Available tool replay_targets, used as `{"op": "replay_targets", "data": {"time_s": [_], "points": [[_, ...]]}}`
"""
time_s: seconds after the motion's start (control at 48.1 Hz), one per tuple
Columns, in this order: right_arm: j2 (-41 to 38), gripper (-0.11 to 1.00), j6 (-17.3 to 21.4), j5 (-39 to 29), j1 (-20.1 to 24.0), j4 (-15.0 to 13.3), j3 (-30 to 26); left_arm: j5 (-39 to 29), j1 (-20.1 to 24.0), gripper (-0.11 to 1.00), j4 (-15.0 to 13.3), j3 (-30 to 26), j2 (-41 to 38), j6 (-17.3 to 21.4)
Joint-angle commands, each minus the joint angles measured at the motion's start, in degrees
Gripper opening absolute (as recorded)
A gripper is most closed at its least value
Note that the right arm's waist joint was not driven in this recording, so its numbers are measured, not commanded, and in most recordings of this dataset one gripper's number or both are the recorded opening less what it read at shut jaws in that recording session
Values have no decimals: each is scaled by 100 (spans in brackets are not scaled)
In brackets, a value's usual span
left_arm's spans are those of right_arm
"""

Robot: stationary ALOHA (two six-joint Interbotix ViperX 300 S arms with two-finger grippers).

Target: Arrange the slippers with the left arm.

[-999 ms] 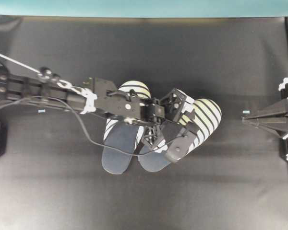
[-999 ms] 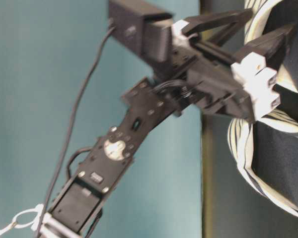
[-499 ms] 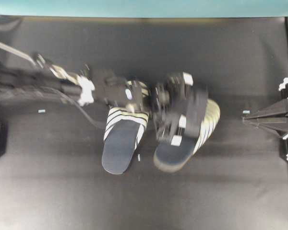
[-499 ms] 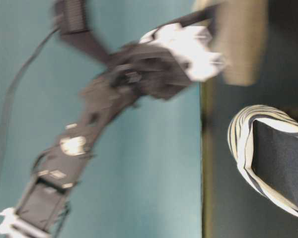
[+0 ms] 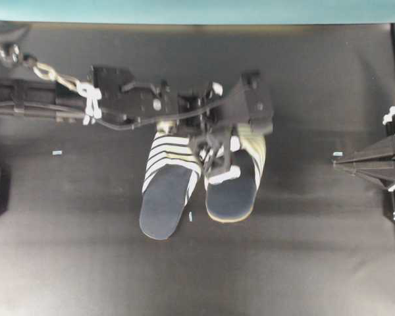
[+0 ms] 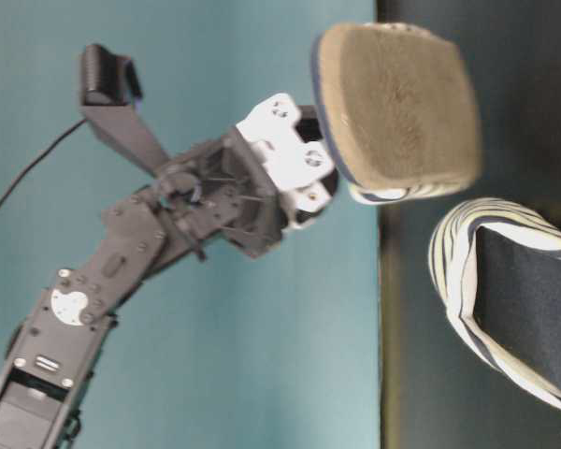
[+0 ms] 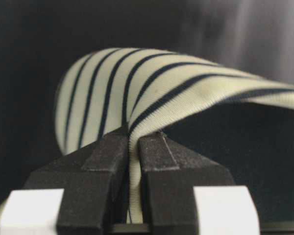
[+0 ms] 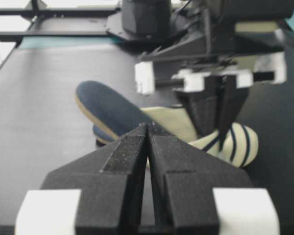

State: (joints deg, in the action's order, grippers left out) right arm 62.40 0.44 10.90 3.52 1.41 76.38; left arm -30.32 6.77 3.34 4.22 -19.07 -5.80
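Since a second ago my left end effector (image 5: 214, 153) has gone from standing apart over the right-hand slipper (image 5: 234, 191) to pinching it, and that slipper has swung from its slant across its mate to point nearly the same way, lifted off the counter (image 5: 316, 250). In the wrist view the two black fingers (image 7: 100, 166) are clamped on a fold of the striped toe cover, the fabric bunched up between them; I grip there because the soft band is the only edge thin enough to pinch. From table level I can see the tan sole facing the camera, so the slipper hangs clear of the surface with its heel tipped up. The other slipper (image 5: 166, 194) lies flat on the counter just beside it, toe toward the far edge, slightly angled. The right end effector (image 5: 339, 164) sits parked well apart at the counter's side, its fingers together on nothing. I judge the held slipper needs setting down parallel to its mate; a loose fabric pinch could slip.
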Motion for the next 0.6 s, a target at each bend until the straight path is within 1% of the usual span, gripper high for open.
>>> {"op": "replay_targets", "data": {"time_s": [0.0, 0.146, 0.333, 0.395, 0.478, 0.582], "points": [[-9, 0, 26, 62, 0, 18, -35, 9, 70, 1, 0, 141, -9, -62], [0, 0, 35, 62, 0, 18, -35, 26, 176, 1, 0, 325, 9, -246], [9, 0, 26, 62, 0, 18, -35, 44, 264, 1, 9, 343, 18, -246], [9, 0, 35, 62, 0, 18, -26, 53, 290, 1, 9, 308, 9, -308], [9, 0, 35, 70, 0, 18, -35, 62, 272, 1, 0, 246, -9, -308], [9, 0, 35, 62, 0, 18, -26, 97, 176, 1, 0, 229, -18, -176]]}}
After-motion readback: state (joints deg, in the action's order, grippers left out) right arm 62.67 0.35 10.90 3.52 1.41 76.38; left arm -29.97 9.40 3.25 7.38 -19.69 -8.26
